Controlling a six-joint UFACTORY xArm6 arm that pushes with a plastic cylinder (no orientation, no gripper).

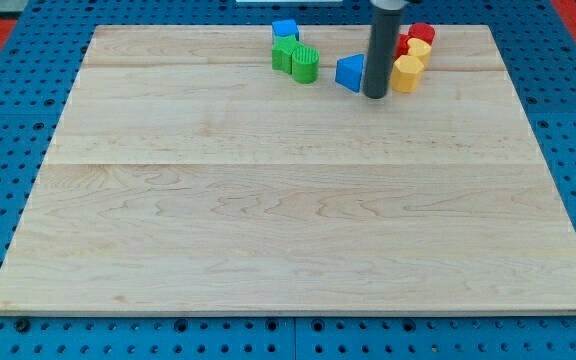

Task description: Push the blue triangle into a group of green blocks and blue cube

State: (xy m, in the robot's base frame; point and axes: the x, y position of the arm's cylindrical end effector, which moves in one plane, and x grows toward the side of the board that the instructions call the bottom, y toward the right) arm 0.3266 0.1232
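The blue triangle [349, 72] lies near the view's top, right of centre. My tip [375, 95] stands just to the triangle's right, touching or nearly touching it. The blue cube [285, 30] sits at the view's top edge of the board, left of the triangle. Two green blocks [286, 54] [305, 65] lie just below the cube, packed together. A gap separates the triangle from the nearer green block.
Two yellow blocks [406, 73] [419, 49] and red blocks [422, 33] cluster right of my rod. The wooden board [288, 220] lies on a blue pegboard table [8, 60].
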